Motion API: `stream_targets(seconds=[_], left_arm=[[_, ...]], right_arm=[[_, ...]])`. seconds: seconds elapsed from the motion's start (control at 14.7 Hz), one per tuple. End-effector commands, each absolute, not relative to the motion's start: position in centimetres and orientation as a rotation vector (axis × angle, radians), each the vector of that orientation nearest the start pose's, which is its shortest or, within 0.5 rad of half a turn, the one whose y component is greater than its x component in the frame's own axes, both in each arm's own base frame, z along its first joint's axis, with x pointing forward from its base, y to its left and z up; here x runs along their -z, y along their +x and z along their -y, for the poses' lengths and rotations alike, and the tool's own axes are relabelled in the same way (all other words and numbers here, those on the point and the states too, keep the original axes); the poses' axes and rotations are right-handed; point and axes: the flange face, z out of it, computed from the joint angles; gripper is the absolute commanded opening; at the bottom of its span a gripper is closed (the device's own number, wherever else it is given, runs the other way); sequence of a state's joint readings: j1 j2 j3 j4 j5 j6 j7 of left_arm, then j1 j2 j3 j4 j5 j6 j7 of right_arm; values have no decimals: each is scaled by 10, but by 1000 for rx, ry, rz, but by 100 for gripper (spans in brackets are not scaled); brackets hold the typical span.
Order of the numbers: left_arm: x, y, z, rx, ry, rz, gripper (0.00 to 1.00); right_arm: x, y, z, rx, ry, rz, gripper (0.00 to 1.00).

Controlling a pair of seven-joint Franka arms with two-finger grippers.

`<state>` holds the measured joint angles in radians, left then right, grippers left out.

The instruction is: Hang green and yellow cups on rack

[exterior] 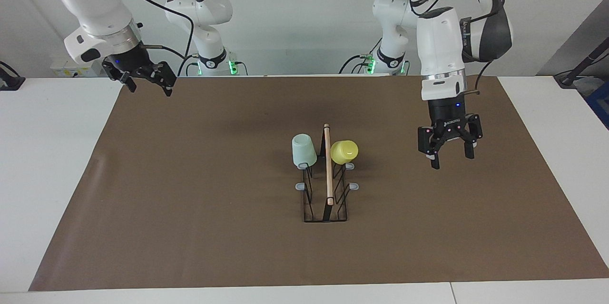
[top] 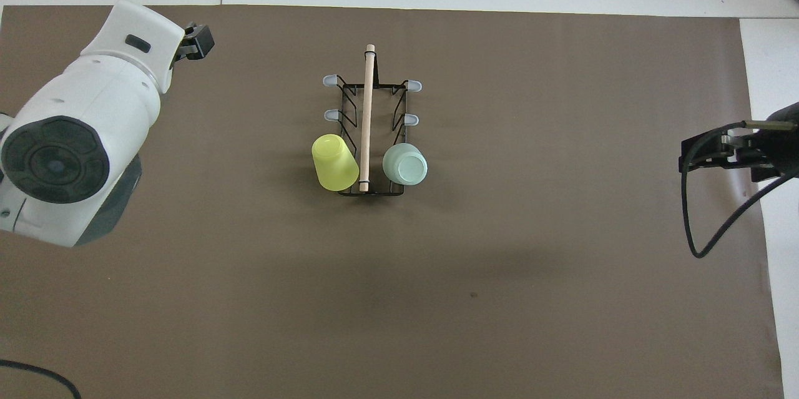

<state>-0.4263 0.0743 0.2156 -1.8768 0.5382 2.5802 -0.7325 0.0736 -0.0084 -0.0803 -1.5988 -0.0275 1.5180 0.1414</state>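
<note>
Rack [exterior: 326, 185] stands mid-counter on the brown mat [exterior: 190, 199], black wire frame with a light wooden rod [exterior: 328, 163] along the top, rod running toward and away from the robots

Both cups hung on the rack's prongs at the end nearest the robots, one each side of the rod. Green cup [exterior: 304, 150] mouth-down on the prong toward the right arm's end, base up, roughly upright. Yellow cup [exterior: 344, 151] on the prong toward the left arm's end, tilted outward from the rod, base pointing up and away from it. Neither cup touches the mat

Four remaining grey-tipped prongs [top: 329, 80] bare, two per side, on the part of the rack farther from the robots

Left gripper [exterior: 451, 156] up in the air over bare mat toward the left arm's end of the counter, well apart from the rack, pointing down at a slant, fingers spread wide, nothing between them

Right gripper [exterior: 148, 86] raised over the mat's side edge at the right arm's end, well apart from the rack, fingers parted, holding nothing; this arm waits

Counter [exterior: 47, 152] white around the mat
</note>
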Motion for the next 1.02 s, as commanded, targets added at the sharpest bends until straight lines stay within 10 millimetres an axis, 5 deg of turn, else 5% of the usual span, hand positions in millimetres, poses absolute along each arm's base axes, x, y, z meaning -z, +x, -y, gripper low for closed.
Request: stream_targets(seconds=[0.0, 0.27, 0.82, 0.95], left_arm=[[-556, 598, 124, 963, -2850, 86, 100], [-565, 583, 97, 739, -2838, -80, 100], [-562, 568, 52, 474, -2982, -245, 100], [-564, 561, 51, 419, -3020, -230, 100]], right_arm=[[-609, 535, 2, -148, -3164, -202, 100], [-607, 530, -10, -147, -3222, -108, 100], [-612, 525, 23, -187, -3151, -199, 100], [-611, 525, 17, -181, -3123, -188, 100]])
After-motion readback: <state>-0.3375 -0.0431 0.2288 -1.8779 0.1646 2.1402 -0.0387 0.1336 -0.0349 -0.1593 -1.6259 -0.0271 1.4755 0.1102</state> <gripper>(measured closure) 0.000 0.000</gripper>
